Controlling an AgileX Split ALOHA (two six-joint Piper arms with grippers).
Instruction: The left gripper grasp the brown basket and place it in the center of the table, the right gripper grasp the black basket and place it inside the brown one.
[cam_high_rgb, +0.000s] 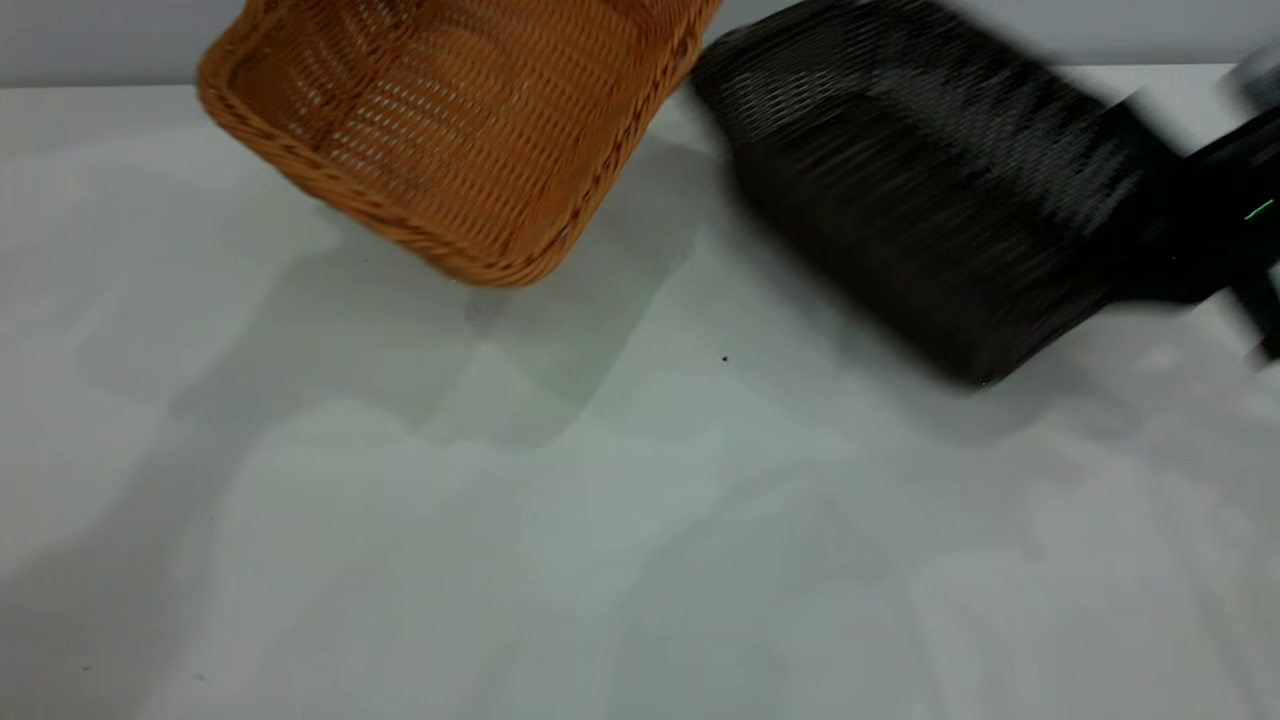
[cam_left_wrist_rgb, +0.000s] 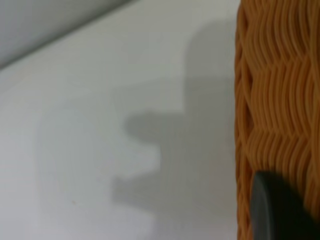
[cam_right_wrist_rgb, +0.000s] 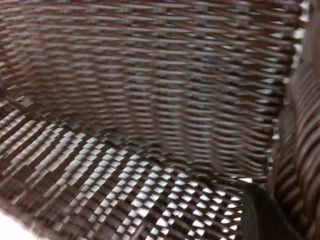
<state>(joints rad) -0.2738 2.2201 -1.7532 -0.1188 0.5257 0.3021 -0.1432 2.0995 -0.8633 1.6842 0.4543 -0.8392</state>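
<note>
The brown basket (cam_high_rgb: 450, 130) hangs tilted above the table (cam_high_rgb: 600, 520) at the back left, its shadow below it. In the left wrist view its woven wall (cam_left_wrist_rgb: 280, 100) fills one side, and one dark finger (cam_left_wrist_rgb: 280, 210) of my left gripper (cam_left_wrist_rgb: 265, 205) presses on it; the other finger is hidden. The black basket (cam_high_rgb: 920, 200) is blurred and tilted at the back right, next to the brown one. My right gripper (cam_high_rgb: 1165, 240), black with a green light, holds its right end. The right wrist view shows the basket's inside (cam_right_wrist_rgb: 150, 100), with a finger (cam_right_wrist_rgb: 260, 215) by its rim.
A grey wall runs behind the table's far edge (cam_high_rgb: 100, 88). A small dark speck (cam_high_rgb: 725, 358) lies near the table's middle. The two baskets' near corners are close together at the back centre.
</note>
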